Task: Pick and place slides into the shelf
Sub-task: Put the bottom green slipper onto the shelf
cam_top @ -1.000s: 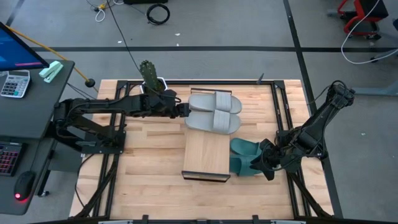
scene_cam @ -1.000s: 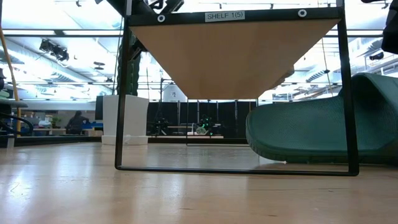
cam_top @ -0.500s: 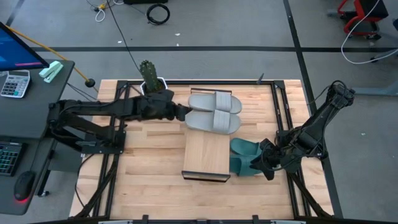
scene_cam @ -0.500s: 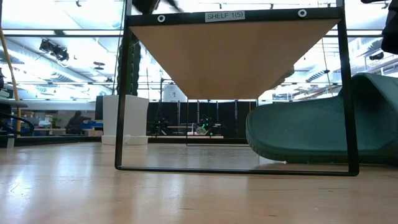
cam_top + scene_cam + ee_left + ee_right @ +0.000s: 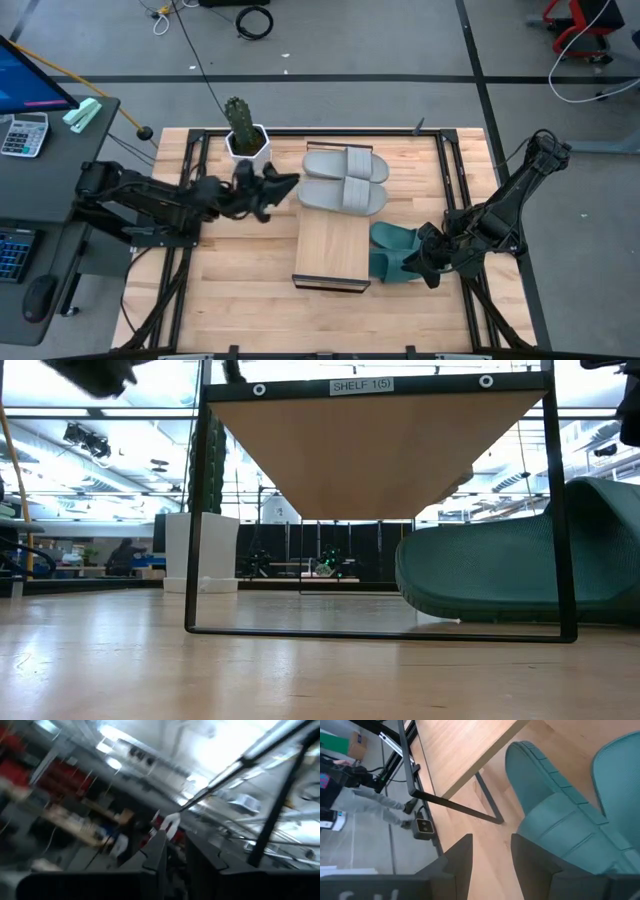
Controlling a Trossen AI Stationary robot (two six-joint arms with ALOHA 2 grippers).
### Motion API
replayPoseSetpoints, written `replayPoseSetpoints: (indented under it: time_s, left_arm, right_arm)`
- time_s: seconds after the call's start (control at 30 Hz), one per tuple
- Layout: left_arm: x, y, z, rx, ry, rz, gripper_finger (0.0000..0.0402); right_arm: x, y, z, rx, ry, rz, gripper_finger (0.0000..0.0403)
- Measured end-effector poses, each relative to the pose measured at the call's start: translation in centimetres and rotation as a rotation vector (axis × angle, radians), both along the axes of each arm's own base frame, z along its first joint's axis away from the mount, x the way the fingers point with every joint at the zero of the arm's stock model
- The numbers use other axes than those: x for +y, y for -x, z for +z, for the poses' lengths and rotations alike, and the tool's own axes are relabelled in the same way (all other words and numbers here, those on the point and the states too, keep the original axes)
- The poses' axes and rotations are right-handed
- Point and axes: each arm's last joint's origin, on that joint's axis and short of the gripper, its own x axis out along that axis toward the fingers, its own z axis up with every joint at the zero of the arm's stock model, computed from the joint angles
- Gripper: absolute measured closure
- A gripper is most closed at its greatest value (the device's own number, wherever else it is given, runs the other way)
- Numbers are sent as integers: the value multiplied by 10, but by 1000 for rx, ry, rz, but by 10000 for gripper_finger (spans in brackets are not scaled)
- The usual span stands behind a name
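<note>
Two light grey slides (image 5: 345, 178) lie side by side, soles down, on the far end of the shelf (image 5: 333, 250). Two teal slides (image 5: 393, 250) rest on the tabletop against the shelf's right side; one shows in the low view (image 5: 520, 560). My left gripper (image 5: 285, 185) hovers left of the grey slides, tipped upward, with a narrow gap between its fingers (image 5: 176, 837) and nothing in it. My right gripper (image 5: 425, 262) stands open beside the teal slides, with bare wood between its fingers (image 5: 492, 842). My right gripper slants down from the table's right side. One finger (image 5: 530, 855) stands right beside the end of a teal slide (image 5: 555, 815). I cannot tell whether it touches the slide; nothing lies between the fingers.
A cactus in a white pot (image 5: 243, 128) stands at the table's far edge, near my left arm. A desk with a calculator (image 5: 25, 135) lies left of the table. A person's legs (image 5: 370, 795) show beyond the table's edge. The shelf's near half is bare board.
My left gripper has drawn back from the grey slides toward the table's left edge and has tipped from level to pointing upward. The grey slides stay where they were on the shelf.
</note>
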Motion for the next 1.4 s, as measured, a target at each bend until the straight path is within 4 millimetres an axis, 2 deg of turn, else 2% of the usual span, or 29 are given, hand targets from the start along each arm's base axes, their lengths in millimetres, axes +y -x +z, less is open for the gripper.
replayPoseSetpoints:
  time_s: [0.1, 0.23, 0.4, 0.73, 0.9, 1.13, 1.23, 1.4]
  left_arm:
    - [-1, 7, -4, -42, -100, -25, 343]
    - [-2, 8, -15, 1, -150, -53, 358]
    - [-2, 16, -26, 22, -135, -85, 370]
    - [1, 52, -35, -15, -99, -136, 369]
    - [2, 68, -42, -26, -75, -149, 370]
    - [3, 76, -51, -8, -54, -160, 381]
    - [3, 76, -54, 4, -52, -158, 379]
    - [4, 76, -55, 14, -45, -133, 372]
  right_arm:
    - [0, 0, 1, -4, -24, -13, 261]
    - [1, -2, 4, -44, -40, -42, 261]
    - [-15, -5, 0, 0, 44, -95, 261]
    - [-46, 21, 6, 92, 29, -149, 261]
    - [-52, 32, 2, 203, 43, -94, 261]
    - [-52, 34, 0, 231, 96, -19, 261]
    - [-53, 35, -6, 252, 110, -14, 261]
    - [-51, 36, -27, 314, 73, 35, 261]
